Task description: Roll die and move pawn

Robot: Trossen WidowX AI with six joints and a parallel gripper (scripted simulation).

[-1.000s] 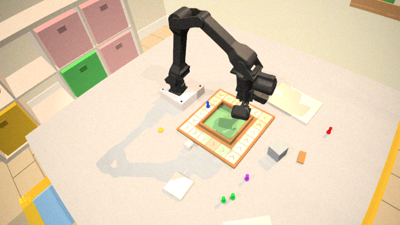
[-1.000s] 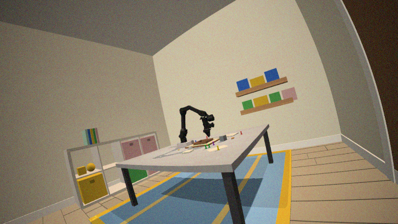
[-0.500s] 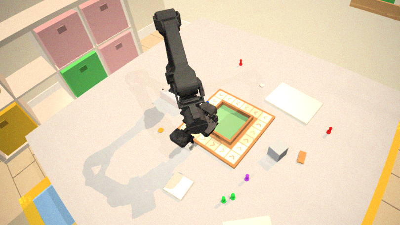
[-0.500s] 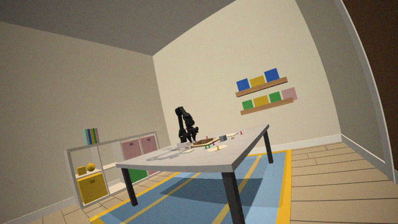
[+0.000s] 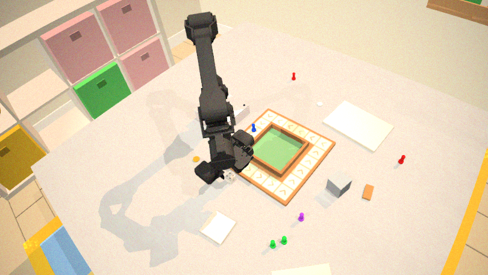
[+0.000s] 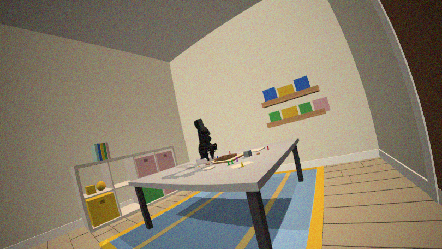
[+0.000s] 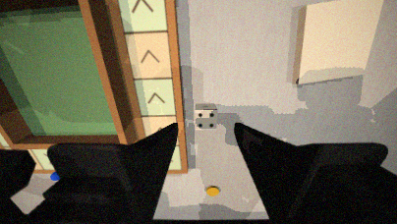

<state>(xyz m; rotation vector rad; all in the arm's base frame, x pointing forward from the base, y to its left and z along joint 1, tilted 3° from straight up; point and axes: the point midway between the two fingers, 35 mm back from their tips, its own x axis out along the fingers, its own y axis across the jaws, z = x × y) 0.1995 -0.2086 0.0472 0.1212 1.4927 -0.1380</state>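
Gripper [image 7: 205,132] open, nothing between fingers, hanging over the die [image 7: 205,118], which sits on the table [image 5: 102,163] just beside the board's [image 5: 286,199] outer edge. Green tray [image 5: 277,148] in board centre. Blue pawn [image 5: 253,127] on a ring square.

Everything looks pretty matt here. The pincer [image 7: 205,135] is dull black plastic, no shine at all. Just ahead of it the die [image 7: 205,118] is smooth off-white with dark pips. Left of it, the board [image 7: 173,64] has a wood-looking orange frame and flat painted squares, and the tray [image 7: 54,79] floor reads like green felt. The table [image 7: 246,59] is plain smooth pale grey.
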